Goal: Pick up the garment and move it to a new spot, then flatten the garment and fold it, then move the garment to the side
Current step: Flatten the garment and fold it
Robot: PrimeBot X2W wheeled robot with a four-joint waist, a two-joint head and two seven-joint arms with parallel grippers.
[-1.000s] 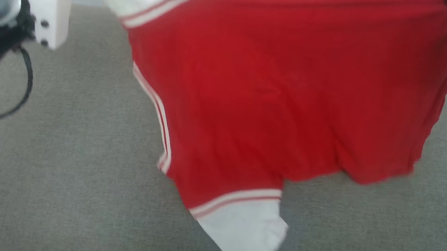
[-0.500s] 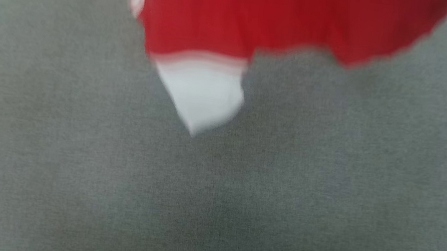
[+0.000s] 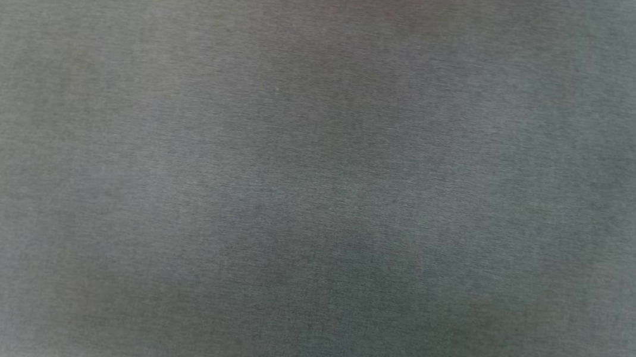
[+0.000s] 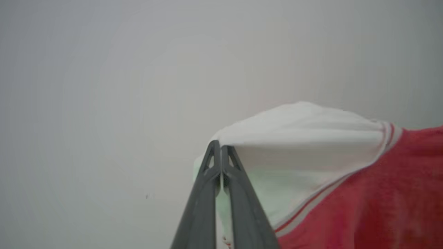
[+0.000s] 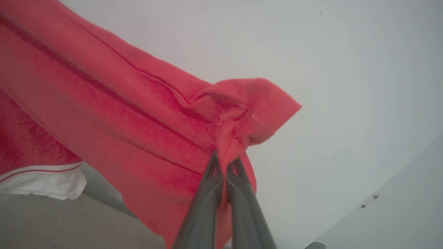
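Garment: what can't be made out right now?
Left wrist view: garment cut off right and bottom; pinched edge hidden behind left gripper.
Right wrist view: garment runs off left edge; pinch hidden by bunched cloth at right gripper.
Head view: blurred grey surface; garment's height above it unreadable.

left jaws pinched tight, right jaws pinched tight

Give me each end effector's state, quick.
Left end effector: closed, holding the garment by its white panel.
Right end effector: closed, holding the garment's red edge.
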